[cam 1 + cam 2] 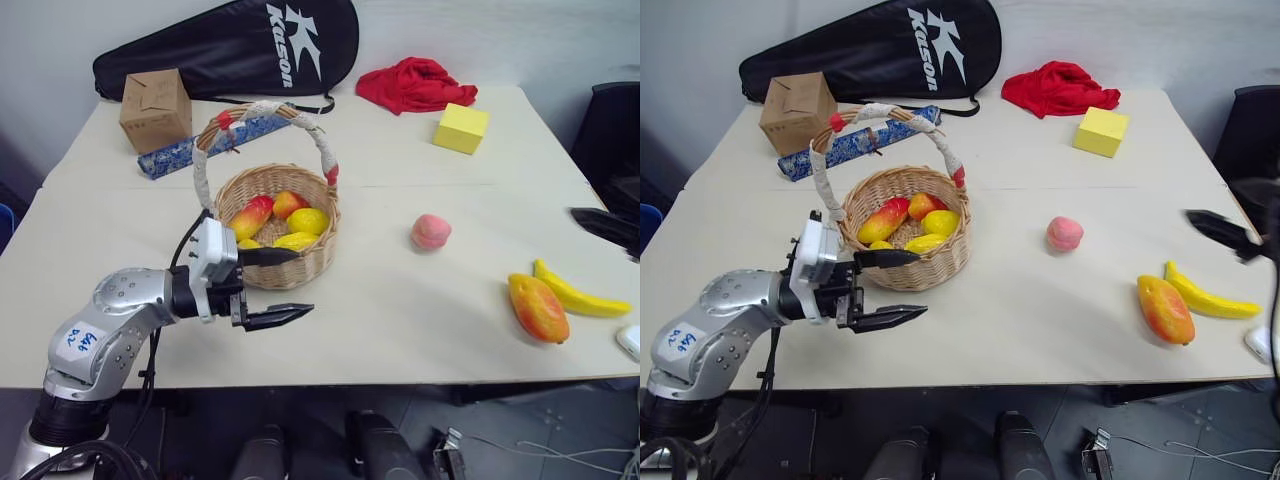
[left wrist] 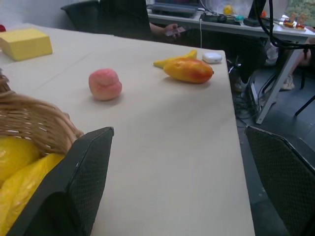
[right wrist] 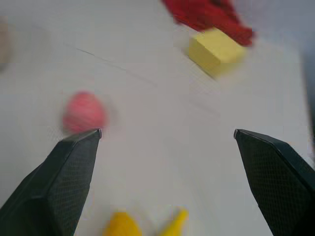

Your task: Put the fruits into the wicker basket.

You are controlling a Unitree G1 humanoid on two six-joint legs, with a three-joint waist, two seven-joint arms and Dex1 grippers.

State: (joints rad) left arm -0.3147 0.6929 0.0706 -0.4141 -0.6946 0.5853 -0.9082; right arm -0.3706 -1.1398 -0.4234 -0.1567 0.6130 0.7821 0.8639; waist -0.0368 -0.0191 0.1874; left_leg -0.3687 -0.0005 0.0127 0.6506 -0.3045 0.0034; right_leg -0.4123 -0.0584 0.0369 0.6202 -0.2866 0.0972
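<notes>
I am holding my left gripper [image 1: 285,287] level at seven o'clock of the wicker basket [image 1: 278,238], fingers spread and gripping nothing, the upper fingertip touching the basket's near rim. Five red-yellow and yellow fruits [image 1: 285,222] are lying inside. At three o'clock of the basket the peach [image 1: 431,232] is sitting alone; further toward four o'clock the mango [image 1: 538,308] and banana [image 1: 580,295] are lying side by side. My right gripper [image 3: 167,135] is hanging wide open and empty above them, the yellow cube [image 1: 461,128] beyond.
</notes>
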